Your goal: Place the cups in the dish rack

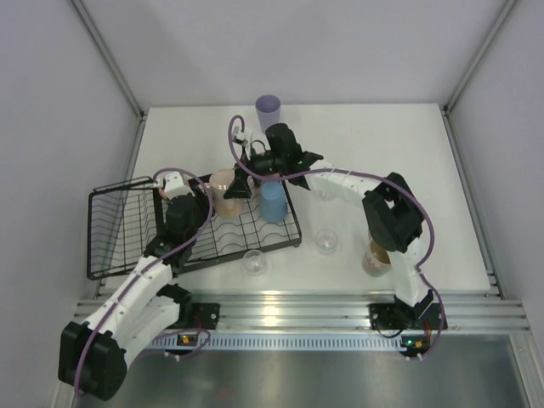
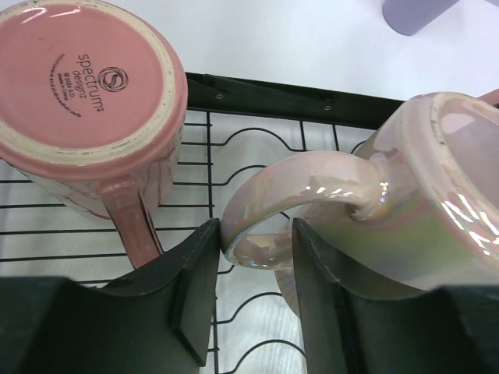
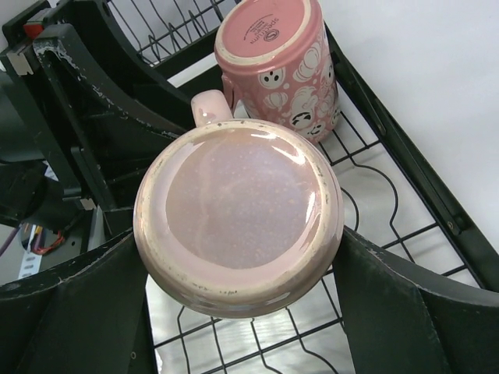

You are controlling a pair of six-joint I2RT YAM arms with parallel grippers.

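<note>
Two sets of fingers are bracketing one cup: the pearly cream-pink glazed ceramic mug, which is sitting base-up over the wavy dividers of the black wire dish rack. It is just beside the pink ceramic mug with white faces, which is already standing upside down in the rack.

You are handling something stiff, fairly heavy and breakable, and the glaze is making it slick. I would judge the broad body the safer hold and the handle only a steering point.

Your right fingers are spread wide and pressing against both sides of that body, gripping it. Your left fingers are flanking the loop of its handle above the rack's wires. I cannot tell whether they are squeezing it or standing just clear. Whether the mug's rim is resting on the rack wires is hidden too.
</note>
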